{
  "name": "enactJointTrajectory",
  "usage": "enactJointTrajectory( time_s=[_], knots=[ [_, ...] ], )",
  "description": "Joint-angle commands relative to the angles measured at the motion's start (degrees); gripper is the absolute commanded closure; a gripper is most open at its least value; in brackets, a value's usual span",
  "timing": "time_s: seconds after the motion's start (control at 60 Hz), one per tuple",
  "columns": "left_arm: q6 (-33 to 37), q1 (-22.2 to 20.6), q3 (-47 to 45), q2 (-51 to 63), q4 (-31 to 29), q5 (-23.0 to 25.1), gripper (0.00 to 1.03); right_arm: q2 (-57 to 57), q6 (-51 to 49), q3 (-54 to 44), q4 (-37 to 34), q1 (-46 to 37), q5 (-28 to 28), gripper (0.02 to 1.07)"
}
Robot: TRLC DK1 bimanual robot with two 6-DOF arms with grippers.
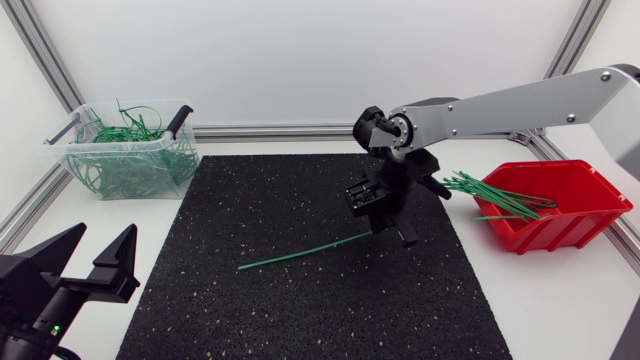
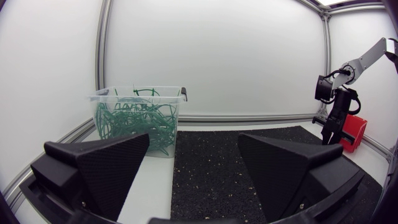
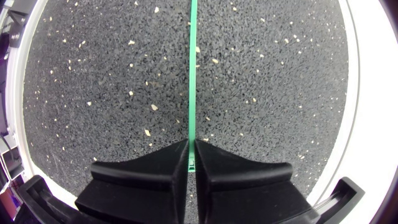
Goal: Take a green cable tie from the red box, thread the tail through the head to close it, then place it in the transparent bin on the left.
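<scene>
A green cable tie [image 1: 300, 251] lies straight on the black mat [image 1: 250, 310], one end pinched in my right gripper [image 1: 388, 232]. From the right wrist the tie [image 3: 193, 68] runs straight ahead out of the shut fingers [image 3: 149, 171]. My right gripper [image 3: 192, 157] points down at the mat's middle. The red box [image 1: 570, 190] at the right holds more green ties [image 1: 495, 192] sticking out over its rim. The transparent bin [image 1: 128, 150] at the back left is full of closed ties. My left gripper [image 1: 85, 262] rests open near the front left, well short of the bin [image 2: 138, 115].
Aluminium frame rails [image 1: 265, 130] border the table at the back and sides. The mat covers the middle of the white tabletop [image 1: 560, 300]. My right arm [image 1: 500, 105] reaches in over the red box.
</scene>
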Motion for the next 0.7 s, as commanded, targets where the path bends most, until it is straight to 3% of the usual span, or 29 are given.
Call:
enactJointTrajectory(
  time_s=[0.0,0.3,0.683],
  knots=[
    [1.10,1.31,-2.13,1.16,-1.90,0.12,0.04,-4.67,-0.91,-2.60,0.65,2.06,1.19,1.01],
    [2.41,1.40,-1.34,2.57,-1.90,0.12,0.04,-15.21,-0.39,-9.72,4.43,7.25,8.93,1.01],
    [3.38,0.78,5.78,9.42,-8.75,2.93,0.04,-29.98,-0.74,-18.51,10.58,19.20,23.69,1.01]
  ],
)
